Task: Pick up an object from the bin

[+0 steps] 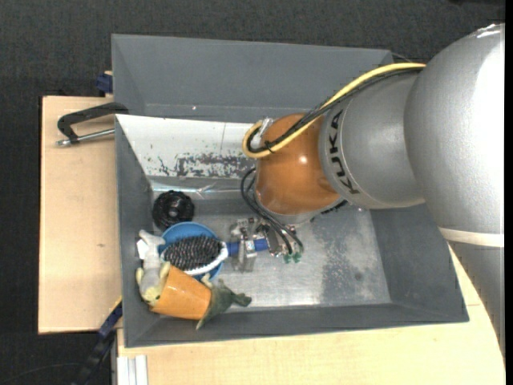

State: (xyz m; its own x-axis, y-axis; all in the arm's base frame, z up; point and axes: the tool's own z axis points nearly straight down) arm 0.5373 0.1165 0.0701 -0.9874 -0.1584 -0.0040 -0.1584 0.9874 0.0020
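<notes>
My gripper (267,240) hangs below the orange cover, low over the middle of the bin floor. It is at the handle end of a blue round hairbrush (192,252) with black bristles, which lies just to its left. The blue handle runs in under the gripper's metal parts. An orange cup (181,296) lies on its side in front of the brush, by the near-left corner. A black round cap-like thing (172,207) sits behind the brush.
A white thing (147,247) lies by the brush and cup at the left wall, and a dark green scrap at the right end of the cup. The arm and its yellow cable come in from the right. The bin floor to the right of the gripper is bare.
</notes>
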